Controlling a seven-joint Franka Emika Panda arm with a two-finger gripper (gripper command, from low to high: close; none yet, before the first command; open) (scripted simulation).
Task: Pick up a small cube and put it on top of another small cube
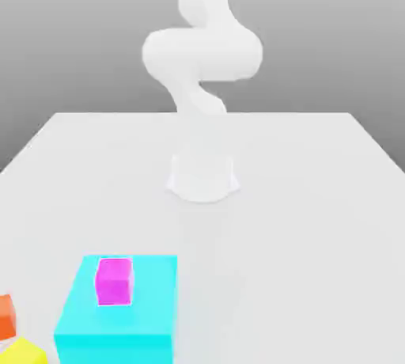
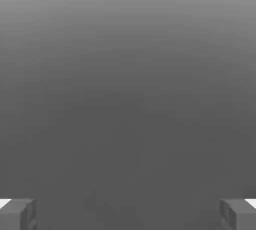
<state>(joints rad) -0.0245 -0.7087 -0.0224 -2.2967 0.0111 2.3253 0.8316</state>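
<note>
A small orange cube [image 1: 6,316] sits on the white table at the exterior view's left edge, partly cut off. The small magenta cube [image 1: 115,280] rests on top of a large flat cyan block [image 1: 119,319] near the front. In the hand view my gripper [image 2: 128,214] is open, its two grey fingertips [image 2: 17,214] far apart with nothing between them, facing plain grey background. The white arm [image 1: 202,54] rises from its base at the table's middle, well behind the cubes.
A small yellow cube [image 1: 24,352] lies at the front corner on the exterior view's left, just below the orange cube and beside the cyan block. The arm's round base [image 1: 203,176] stands mid-table. The white table [image 1: 316,220] spreads wide to the exterior view's right.
</note>
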